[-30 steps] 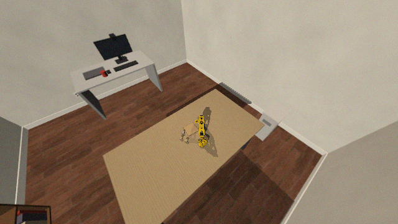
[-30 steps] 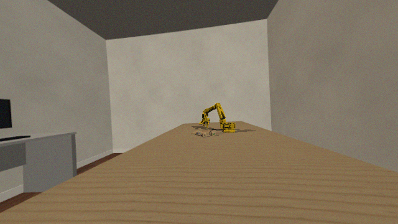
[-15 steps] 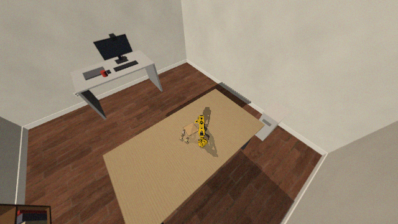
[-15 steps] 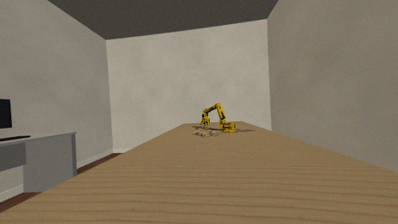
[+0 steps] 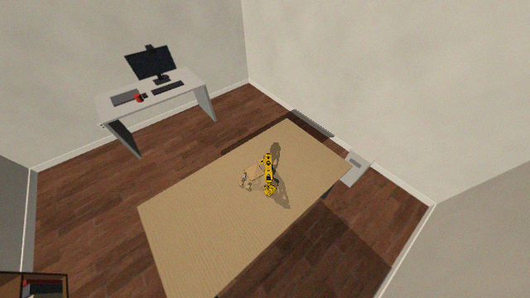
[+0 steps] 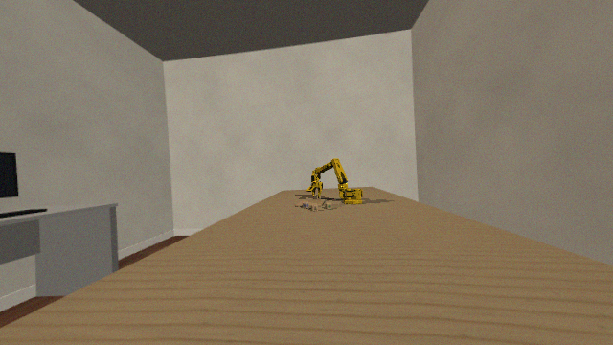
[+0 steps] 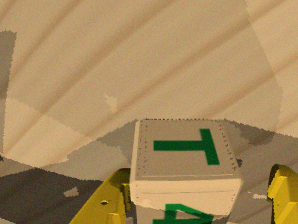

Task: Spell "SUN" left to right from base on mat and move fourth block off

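Right now, your pincer (image 5: 263, 161) (image 6: 317, 195) (image 7: 201, 172) is released, its fingers parted around the T block (image 7: 182, 149). You have a visible gap between the block and the finger at picture right; the finger at picture left is just beside its other side, and you cannot tell whether they touch. Bare wood shows around that block, so it is off the mat (image 5: 253, 171), with its T face on the side. You see the other 3 blocks as a small group by the mat's side away from the arm (image 5: 268, 170) (image 6: 337, 172), too small to read. The table (image 5: 207, 215) (image 6: 306, 268) (image 7: 75, 60) gives you wide margins, its edges well apart from the pincer.
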Robot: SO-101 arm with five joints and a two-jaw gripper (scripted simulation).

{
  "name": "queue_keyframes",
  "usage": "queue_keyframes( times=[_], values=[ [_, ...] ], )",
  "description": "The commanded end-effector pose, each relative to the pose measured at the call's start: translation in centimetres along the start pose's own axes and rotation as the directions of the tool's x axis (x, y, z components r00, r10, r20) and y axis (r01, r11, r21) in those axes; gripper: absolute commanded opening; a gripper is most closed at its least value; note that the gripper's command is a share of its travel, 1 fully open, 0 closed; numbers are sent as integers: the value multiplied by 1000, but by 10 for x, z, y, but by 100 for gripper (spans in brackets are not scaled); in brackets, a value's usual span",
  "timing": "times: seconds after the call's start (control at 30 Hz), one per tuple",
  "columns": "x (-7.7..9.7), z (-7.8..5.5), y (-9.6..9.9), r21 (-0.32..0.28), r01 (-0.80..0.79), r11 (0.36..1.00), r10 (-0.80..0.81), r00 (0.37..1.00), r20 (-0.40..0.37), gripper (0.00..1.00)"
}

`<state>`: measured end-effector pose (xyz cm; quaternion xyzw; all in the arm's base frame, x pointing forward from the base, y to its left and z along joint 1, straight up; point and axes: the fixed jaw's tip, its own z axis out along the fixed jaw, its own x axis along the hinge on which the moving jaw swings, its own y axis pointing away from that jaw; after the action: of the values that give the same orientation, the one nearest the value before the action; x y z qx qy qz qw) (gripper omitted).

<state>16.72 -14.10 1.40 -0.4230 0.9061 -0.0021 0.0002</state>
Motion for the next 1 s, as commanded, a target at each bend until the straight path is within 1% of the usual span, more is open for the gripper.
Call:
queue_keyframes(
  times=[0.0, 0.2, 0.53, 0.67, 0.87, 0.93, 0.97],
  values=[
    [1, -14, -12, 85, 0, 996, 0, 1000, 1, 30],
    [1, -14, -12, 85, 0, 996, 0, 1000, 1, 33],
    [1, -16, -12, 86, 0, 996, 0, 1000, 1, 33],
    [1, -24, -12, 87, 0, 996, 0, 1000, 1, 33],
    [1, -44, -12, 91, 0, 996, 0, 1000, 1, 33],
    [1, -44, -12, 91, 0, 996, 0, 1000, 1, 33],
    [1, -48, -12, 91, 0, 996, 0, 1000, 1, 33]
  ],
)
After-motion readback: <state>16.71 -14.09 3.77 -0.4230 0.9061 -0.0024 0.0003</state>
